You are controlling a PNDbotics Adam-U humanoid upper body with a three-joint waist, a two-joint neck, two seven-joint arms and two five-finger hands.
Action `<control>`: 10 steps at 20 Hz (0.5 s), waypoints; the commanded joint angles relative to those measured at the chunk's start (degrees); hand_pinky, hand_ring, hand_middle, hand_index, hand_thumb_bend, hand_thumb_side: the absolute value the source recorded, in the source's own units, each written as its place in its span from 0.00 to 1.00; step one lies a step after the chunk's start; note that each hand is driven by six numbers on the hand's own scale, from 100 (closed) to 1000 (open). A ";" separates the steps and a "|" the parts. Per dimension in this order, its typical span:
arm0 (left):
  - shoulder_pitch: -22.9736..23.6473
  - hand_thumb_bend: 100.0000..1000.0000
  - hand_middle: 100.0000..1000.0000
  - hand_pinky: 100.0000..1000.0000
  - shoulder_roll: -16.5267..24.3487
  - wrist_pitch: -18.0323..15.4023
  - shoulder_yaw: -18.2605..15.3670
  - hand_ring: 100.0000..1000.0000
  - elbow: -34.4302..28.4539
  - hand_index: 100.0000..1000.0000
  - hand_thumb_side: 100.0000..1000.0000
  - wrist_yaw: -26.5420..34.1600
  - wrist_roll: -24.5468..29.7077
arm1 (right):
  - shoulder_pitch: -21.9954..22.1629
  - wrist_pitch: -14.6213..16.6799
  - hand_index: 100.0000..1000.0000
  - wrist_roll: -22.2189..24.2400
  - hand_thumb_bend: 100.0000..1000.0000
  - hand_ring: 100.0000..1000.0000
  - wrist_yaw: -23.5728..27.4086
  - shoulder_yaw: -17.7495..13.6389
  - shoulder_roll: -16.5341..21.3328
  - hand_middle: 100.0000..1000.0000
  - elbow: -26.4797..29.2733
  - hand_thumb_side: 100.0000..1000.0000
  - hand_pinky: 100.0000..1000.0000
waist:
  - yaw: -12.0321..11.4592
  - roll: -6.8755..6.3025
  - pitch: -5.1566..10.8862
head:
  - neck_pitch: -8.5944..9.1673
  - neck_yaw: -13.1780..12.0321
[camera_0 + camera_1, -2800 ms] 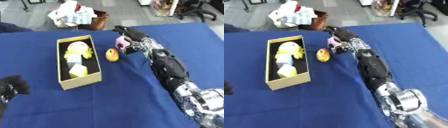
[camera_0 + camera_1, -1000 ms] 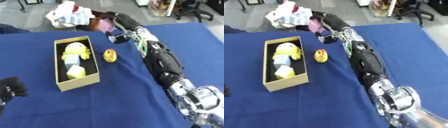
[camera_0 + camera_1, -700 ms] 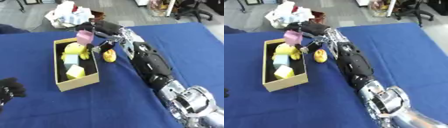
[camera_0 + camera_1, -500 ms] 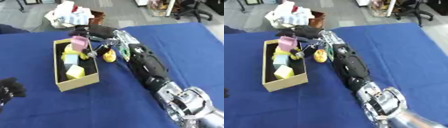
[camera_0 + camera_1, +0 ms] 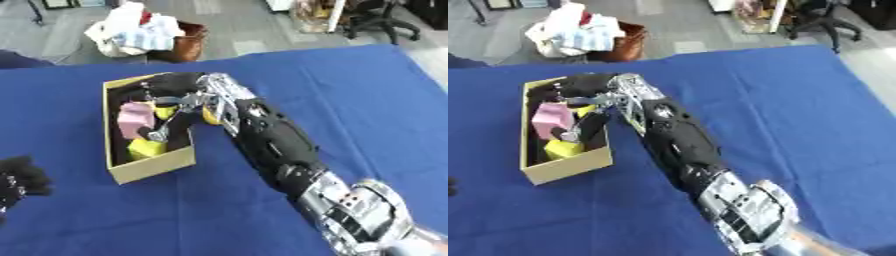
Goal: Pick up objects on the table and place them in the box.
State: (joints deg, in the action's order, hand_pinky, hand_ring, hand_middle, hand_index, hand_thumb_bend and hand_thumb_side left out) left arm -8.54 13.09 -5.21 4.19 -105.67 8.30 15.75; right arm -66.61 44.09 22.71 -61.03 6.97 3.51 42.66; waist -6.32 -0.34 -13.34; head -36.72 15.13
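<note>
Box (image 5: 150, 167), a tan cardboard one, sits on the left part of the blue table (image 5: 350, 95), its long side running near to far. Inside it a pink block (image 5: 135, 118) lies toward the far left, with a yellow block (image 5: 144, 148) just nearer and a bit of another yellow thing (image 5: 164, 111) showing to the right of the pink one.

The right hand (image 5: 171, 87) reaches over the box from the right, its arm (image 5: 271, 137) stretching across the table from the near right corner. The hand hangs over the far end of the box, its dark fingers (image 5: 156, 132) pointing left across the box, nearly level, beside the pink block. They look relaxed rather than curled round the block; whether they touch it I cannot tell.

A small yellow object (image 5: 210, 115) lies on the cloth just right of the box wall, mostly hidden behind the wrist.

The left hand (image 5: 19, 182) shows at the near left edge, well apart from the box, dark, resting with nothing in it; its fingers are too unclear to say whether they are spread or curled.

Beyond the far edge of the table, on the floor, stands a brown basket (image 5: 185, 42) with white and light-blue cloth (image 5: 131, 32) piled in it.
</note>
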 commanded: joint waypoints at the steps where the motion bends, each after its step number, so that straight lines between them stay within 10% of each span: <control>1: -0.29 0.00 0.58 0.60 1.01 -0.15 -0.33 0.62 -1.15 0.77 0.79 0.24 -0.07 | -2.00 7.87 1.00 11.15 0.00 1.00 3.72 0.30 1.77 1.00 2.88 0.50 0.93 | 0.09 0.70 0.98 | 0.14 -0.21; 10: -0.04 0.00 0.58 0.60 1.10 -0.14 -0.91 0.62 -1.10 0.77 0.79 -0.01 -0.58 | -1.87 7.83 1.00 14.33 0.00 0.99 16.81 -3.05 10.40 1.00 7.78 0.33 0.90 | 1.62 1.08 1.05 | 0.22 -1.31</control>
State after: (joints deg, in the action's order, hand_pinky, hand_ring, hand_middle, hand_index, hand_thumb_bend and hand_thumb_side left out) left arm -8.31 13.09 -5.26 3.88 -105.67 8.28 15.41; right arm -67.42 41.03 25.77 -46.01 5.11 11.37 49.15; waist -4.65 0.12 -13.33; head -36.72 14.10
